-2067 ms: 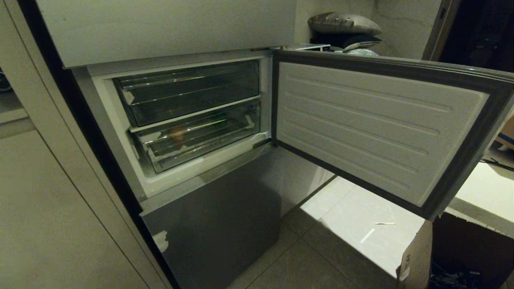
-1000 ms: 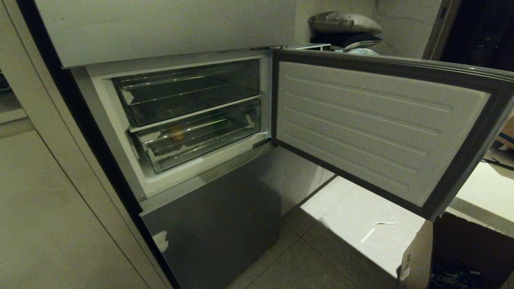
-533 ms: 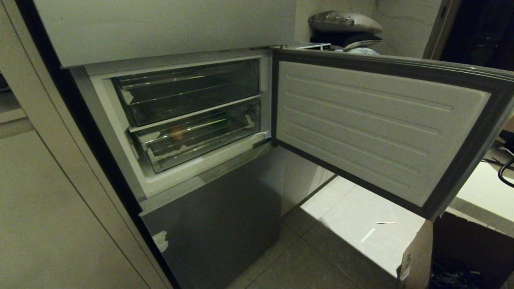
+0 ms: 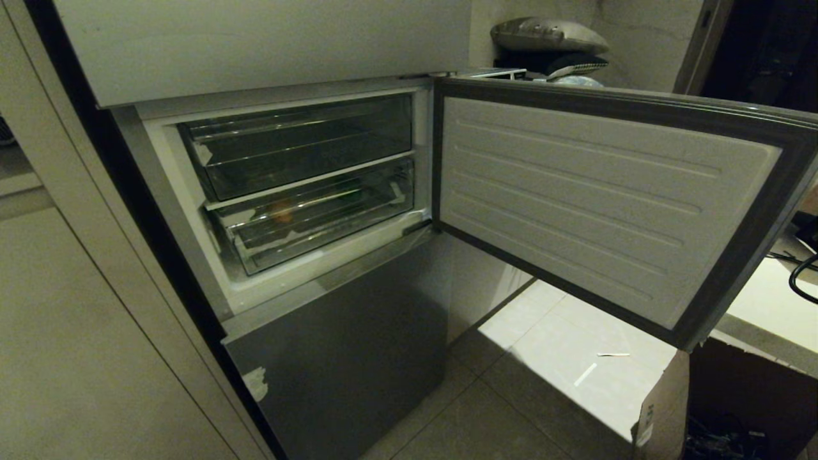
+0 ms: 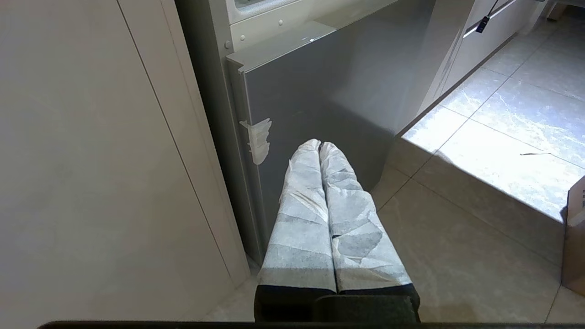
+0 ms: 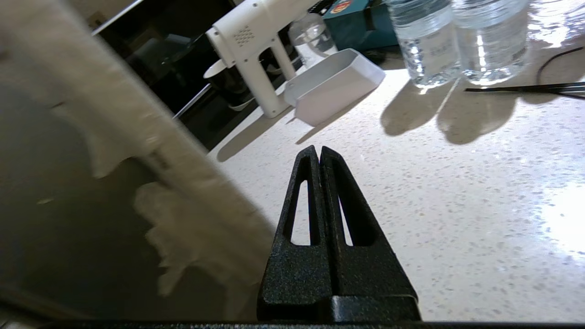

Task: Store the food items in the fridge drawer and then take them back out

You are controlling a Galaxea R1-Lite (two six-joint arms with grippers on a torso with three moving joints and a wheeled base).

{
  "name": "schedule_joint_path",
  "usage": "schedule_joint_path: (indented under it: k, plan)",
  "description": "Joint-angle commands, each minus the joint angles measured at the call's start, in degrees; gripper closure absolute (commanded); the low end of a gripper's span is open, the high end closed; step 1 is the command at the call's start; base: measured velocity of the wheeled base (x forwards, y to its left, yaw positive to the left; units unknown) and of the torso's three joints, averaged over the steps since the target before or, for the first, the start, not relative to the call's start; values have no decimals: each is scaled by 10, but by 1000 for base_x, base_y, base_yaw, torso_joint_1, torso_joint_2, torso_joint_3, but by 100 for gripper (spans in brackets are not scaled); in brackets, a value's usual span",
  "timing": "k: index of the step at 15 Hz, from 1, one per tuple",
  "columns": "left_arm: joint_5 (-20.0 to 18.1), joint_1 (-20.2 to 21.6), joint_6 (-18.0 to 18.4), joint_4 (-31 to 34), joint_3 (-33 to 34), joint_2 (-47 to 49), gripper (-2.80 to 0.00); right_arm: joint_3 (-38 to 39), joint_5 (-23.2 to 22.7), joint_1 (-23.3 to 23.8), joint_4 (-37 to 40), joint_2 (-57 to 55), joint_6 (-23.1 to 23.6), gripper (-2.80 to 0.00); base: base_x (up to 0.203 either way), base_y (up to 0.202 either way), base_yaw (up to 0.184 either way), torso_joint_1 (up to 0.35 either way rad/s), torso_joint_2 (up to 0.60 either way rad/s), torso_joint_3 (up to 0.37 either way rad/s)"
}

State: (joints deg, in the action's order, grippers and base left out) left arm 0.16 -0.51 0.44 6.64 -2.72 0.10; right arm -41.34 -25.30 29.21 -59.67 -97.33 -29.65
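- Looking down from the head, I saw the fridge door [image 4: 607, 204] swung wide to my right, so both clear bins inside were easy to see.
- The fridge drawer [image 4: 313, 214] was the lower bin, and it sat pushed all the way in under the upper bin [image 4: 300, 144]. It would have to be pulled out before any food could go in or come out.
- A small orange thing [image 4: 280, 212] showed through the front of that drawer, near its left side. I guessed it was one of the food items, but it was too dim to be sure.
- My right tool [image 6: 319, 153] had its two black fingers pressed together with nothing between them. It hung over the speckled bench [image 6: 457, 205], off to the right of the fridge, with two water bottles [image 6: 457, 41] and a white tray [image 6: 333, 84] further along. I think it was there to get behind the open door and push it shut.
- My left tool [image 5: 319, 147] had its white wrapped fingers together too, and it held nothing. It was low down, pointing at the grey lower door [image 5: 329, 100] and the floor tiles [image 5: 480, 219]. I kept it parked there so it stayed out of the way.
- Only a bit of my right arm showed at the right edge of the head view, so nothing was close to the drawer.
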Motion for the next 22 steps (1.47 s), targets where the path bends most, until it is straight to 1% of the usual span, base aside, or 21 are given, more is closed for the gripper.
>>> schedule_joint_path:
  k: [1,6,10,11,15,16,18,20,22]
  plan:
    - [0,1,0,0,0,0,0,8,-1,-17,-4,19,3,0,0,0,0,0,0,0]
    - [0,0,0,0,0,0,0,56,-1,-45,-4,65,2,0,0,0,0,0,0,0]
    - [0,0,1,0,0,0,0,151,-2,-72,-4,148,3,0,0,0,0,0,0,0]
    - [0,0,0,0,0,0,0,173,-2,-86,-4,172,2,0,0,0,0,0,0,0]
    - [0,0,0,0,0,0,0,229,3,-186,-4,229,1,0,0,0,0,0,0,0]
    - [0,1,0,0,0,0,0,236,3,-203,-4,236,1,0,0,0,0,0,0,0]
    - [0,0,0,0,0,0,0,245,8,-262,-3,251,0,0,0,0,0,0,0,0]
    - [0,0,0,0,0,0,0,246,36,-333,-2,256,-1,0,0,0,0,0,0,0]
    - [0,1,0,0,0,0,0,244,104,-438,-1,251,1,0,0,0,0,0,0,0]
